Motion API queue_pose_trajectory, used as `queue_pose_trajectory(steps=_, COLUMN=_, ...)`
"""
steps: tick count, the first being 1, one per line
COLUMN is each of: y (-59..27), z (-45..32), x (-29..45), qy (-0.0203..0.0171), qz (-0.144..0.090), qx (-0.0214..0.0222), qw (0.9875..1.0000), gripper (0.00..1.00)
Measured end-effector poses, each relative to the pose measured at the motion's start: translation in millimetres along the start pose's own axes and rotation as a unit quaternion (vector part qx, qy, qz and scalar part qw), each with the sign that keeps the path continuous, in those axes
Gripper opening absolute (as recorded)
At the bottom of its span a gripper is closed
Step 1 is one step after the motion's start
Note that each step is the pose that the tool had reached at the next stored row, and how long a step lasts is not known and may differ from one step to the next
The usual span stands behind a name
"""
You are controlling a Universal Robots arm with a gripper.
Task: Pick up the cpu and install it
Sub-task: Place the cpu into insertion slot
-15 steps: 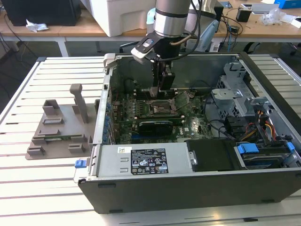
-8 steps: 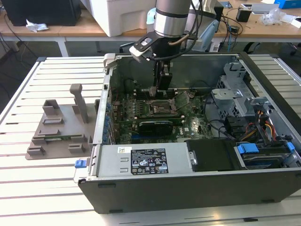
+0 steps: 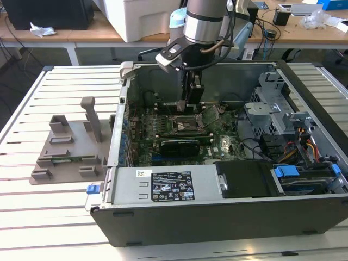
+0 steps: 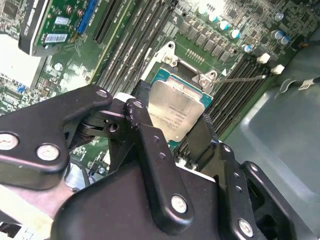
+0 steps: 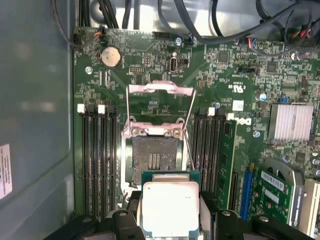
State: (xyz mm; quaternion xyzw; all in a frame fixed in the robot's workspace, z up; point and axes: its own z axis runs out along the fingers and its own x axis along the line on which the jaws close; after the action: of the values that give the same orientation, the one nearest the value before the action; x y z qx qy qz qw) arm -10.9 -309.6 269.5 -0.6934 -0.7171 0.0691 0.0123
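The cpu (image 5: 170,207), a flat square chip with a silvery top on a green edge, sits between my two black fingers, and my gripper (image 5: 170,216) is shut on it. It hangs just above the motherboard, beside the open black socket (image 5: 154,160), whose load plate (image 5: 160,89) is flipped up. The second wrist view shows the cpu (image 4: 177,112) clamped on two opposite sides by the gripper (image 4: 174,121). In the exterior view the gripper (image 3: 191,104) reaches down into the open computer case, over the socket (image 3: 185,124).
Memory slots (image 5: 97,160) flank the socket on both sides. A long black expansion card (image 3: 179,145) lies nearer the case front. Drive bays and cables (image 3: 293,147) fill the exterior view's right. A grey plastic holder (image 3: 70,152) stands on the slatted table at the left.
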Motion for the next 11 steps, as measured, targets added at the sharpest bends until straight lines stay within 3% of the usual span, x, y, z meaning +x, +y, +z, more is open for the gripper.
queue_pose_trajectory(steps=11, y=5.0, z=1.6, x=0.0, qy=0.0000, qz=0.000, qx=0.0007, qw=1.0000, gripper=0.54)
